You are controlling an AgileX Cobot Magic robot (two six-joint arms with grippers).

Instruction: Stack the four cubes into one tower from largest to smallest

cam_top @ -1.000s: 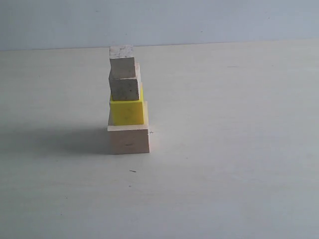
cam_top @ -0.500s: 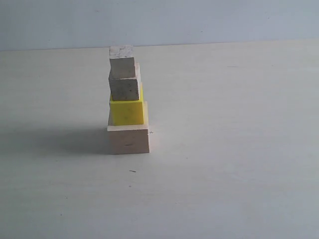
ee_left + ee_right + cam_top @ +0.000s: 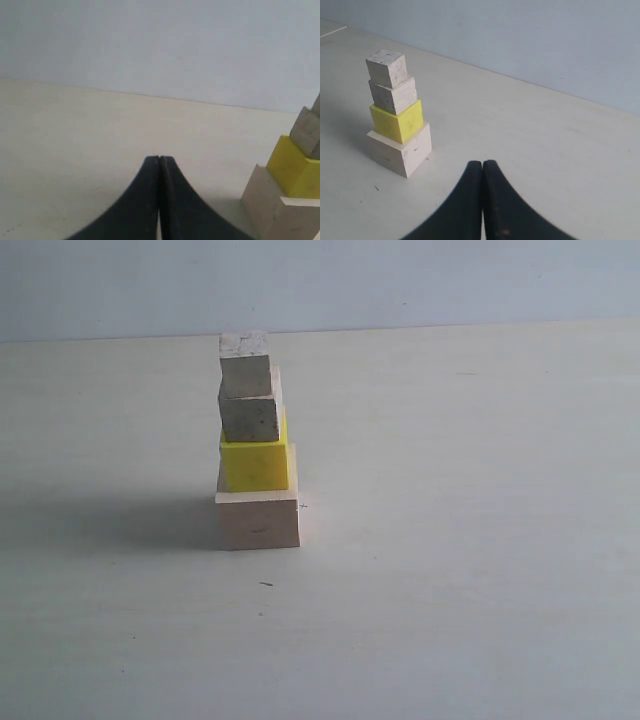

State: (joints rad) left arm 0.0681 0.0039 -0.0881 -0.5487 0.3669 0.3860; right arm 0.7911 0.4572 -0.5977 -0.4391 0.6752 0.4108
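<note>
The tower stands on the pale table, left of centre in the exterior view. At the bottom is the large pale wooden cube [image 3: 259,522], then the yellow cube [image 3: 255,465], then a small wooden cube [image 3: 249,418], and on top the smallest cube [image 3: 245,366]. The right wrist view shows the whole stack: large cube [image 3: 400,151], yellow cube [image 3: 396,121], two small cubes [image 3: 393,94] [image 3: 386,67]. The left wrist view catches only its lower part [image 3: 295,167]. My left gripper [image 3: 159,159] and right gripper [image 3: 483,163] are both shut and empty, away from the tower. Neither arm appears in the exterior view.
The table [image 3: 460,540] is bare around the stack. A pale blue wall [image 3: 400,280] rises behind its far edge. The tower's shadow [image 3: 110,520] falls to its left.
</note>
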